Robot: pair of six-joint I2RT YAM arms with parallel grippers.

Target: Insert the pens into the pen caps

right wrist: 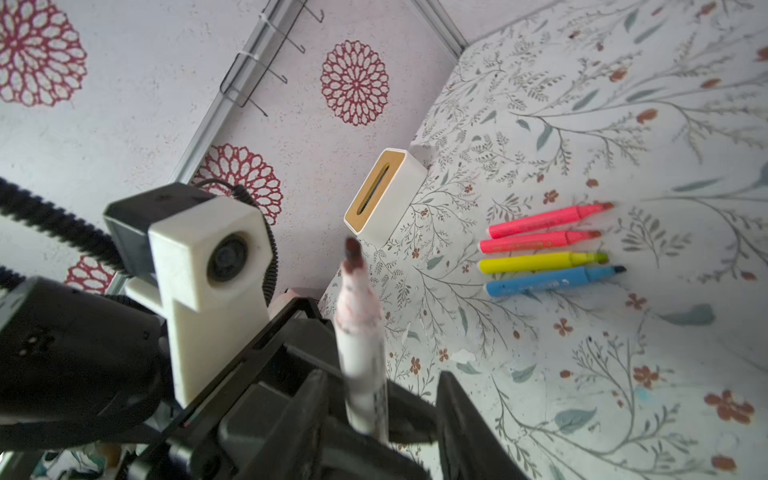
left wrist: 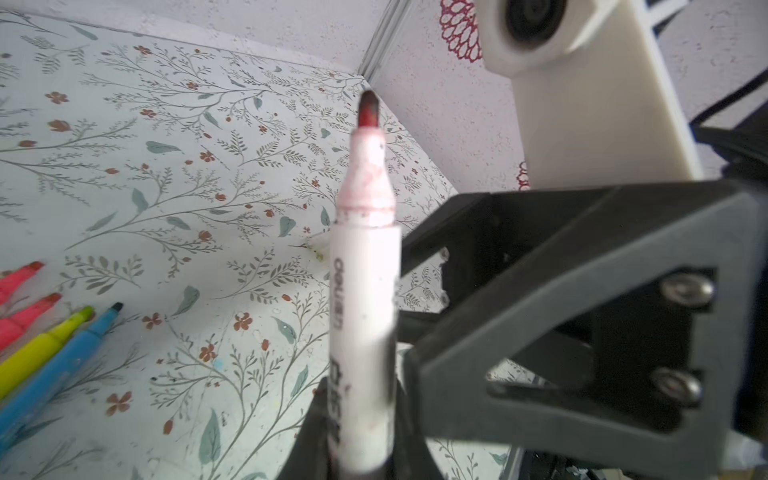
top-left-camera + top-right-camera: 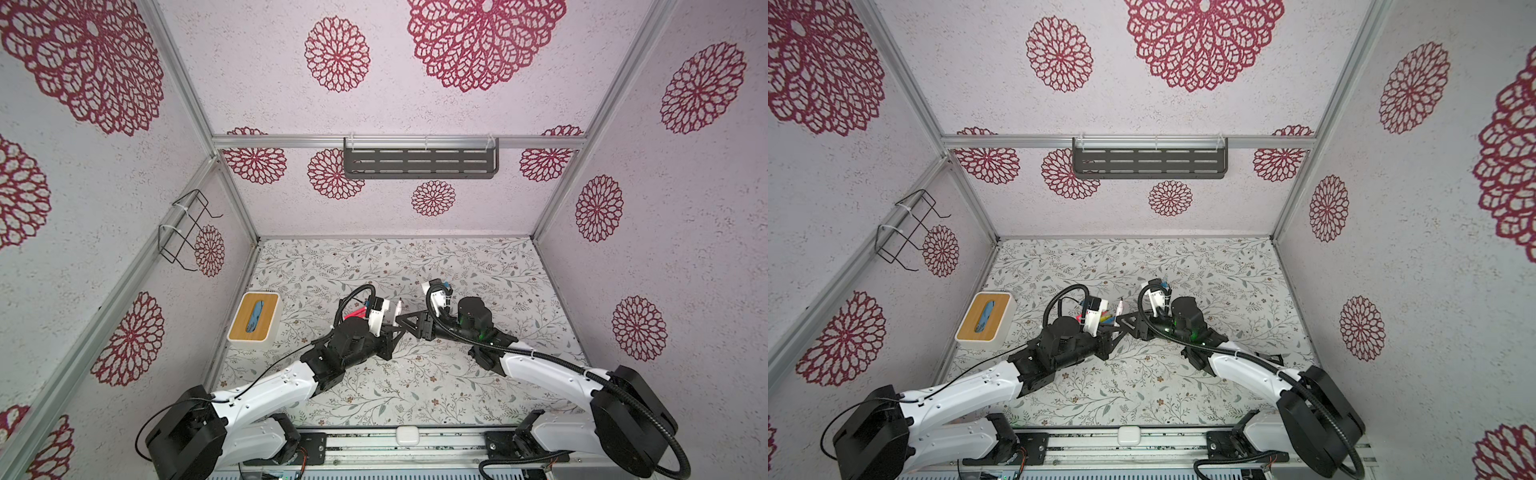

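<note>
Fingers, left arm: left fingers pressed together on the lower barrel of the white pen. The pen stands tilted, close to upright, with its dark red tip bare and uppermost. Right fingers are spread, one on either side of the same barrel and not pinching it. In the left wrist view one of them sits just beside the pen. In both top views the two arms meet over the middle of the table, with the white pen raised off it between them. Four more pens lie flat on the table, left of the middle by the left arm's wrist. They lie side by side with tips the same way: pink-red pen, second pink-red pen, yellow pen, blue pen. All four tips are bare. A white box with a wooden slotted top sits near the table's left edge.
</note>
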